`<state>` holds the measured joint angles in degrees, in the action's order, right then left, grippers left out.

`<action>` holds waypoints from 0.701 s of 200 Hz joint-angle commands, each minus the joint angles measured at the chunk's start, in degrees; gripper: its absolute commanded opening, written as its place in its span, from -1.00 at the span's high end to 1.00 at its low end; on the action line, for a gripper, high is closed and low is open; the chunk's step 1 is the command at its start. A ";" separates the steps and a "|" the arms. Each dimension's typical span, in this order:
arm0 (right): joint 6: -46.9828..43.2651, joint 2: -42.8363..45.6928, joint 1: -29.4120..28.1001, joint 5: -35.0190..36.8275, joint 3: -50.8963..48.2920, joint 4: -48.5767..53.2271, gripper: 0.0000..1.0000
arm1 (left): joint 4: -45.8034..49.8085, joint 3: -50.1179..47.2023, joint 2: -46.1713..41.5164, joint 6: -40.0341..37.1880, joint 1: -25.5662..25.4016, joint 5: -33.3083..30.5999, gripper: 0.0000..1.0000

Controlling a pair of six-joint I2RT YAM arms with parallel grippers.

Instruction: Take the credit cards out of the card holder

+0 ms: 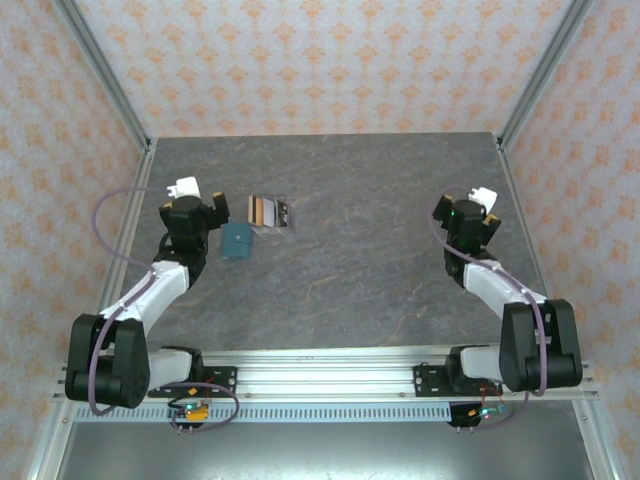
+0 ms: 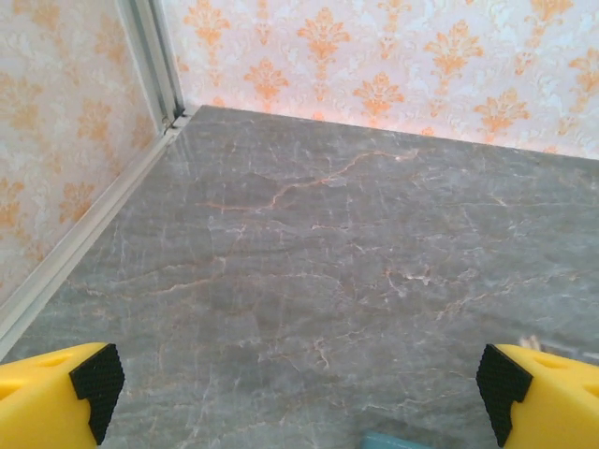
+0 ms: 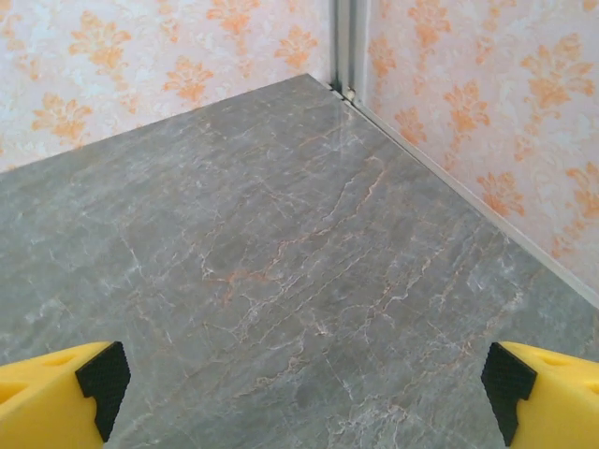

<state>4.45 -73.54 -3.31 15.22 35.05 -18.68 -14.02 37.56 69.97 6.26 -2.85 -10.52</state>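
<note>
Three cards (image 1: 272,212), one holder (image 1: 237,241) (teal).

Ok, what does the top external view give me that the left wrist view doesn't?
Top external adds: the whole card holder, the credit cards still in its clear plastic sleeves, the left arm and the right arm. Left wrist adds: its yellow fingers close up, spread wide, nothing between them. Shared: the grey marble table, the patterned walls, and likely the card holder, a teal sliver at the wrist view's bottom edge.
</note>
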 commanded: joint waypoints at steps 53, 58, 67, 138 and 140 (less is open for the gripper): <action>13.58 -0.21 -0.50 -16.77 17.39 36.30 -0.99 | 36.97 12.76 -4.14 13.22 -0.05 17.35 -0.91; 13.74 -0.76 -0.87 -18.25 17.81 36.78 -0.99 | 37.16 12.65 -4.19 13.48 -0.38 19.35 -0.89; 13.93 -1.68 -1.72 -19.99 18.54 37.46 -0.99 | 37.36 12.22 -4.21 13.79 -1.33 22.33 -0.82; 18.46 -10.78 -9.59 -24.47 22.75 37.79 -0.87 | 29.98 9.85 3.10 20.55 -12.08 25.72 -0.46; 18.55 -10.98 -9.80 -24.41 22.84 37.72 -0.87 | 29.63 9.95 3.60 20.66 -12.31 25.73 -0.45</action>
<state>20.60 -82.43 -11.07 -7.29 55.11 17.23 18.39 47.81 68.95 23.51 -12.99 13.21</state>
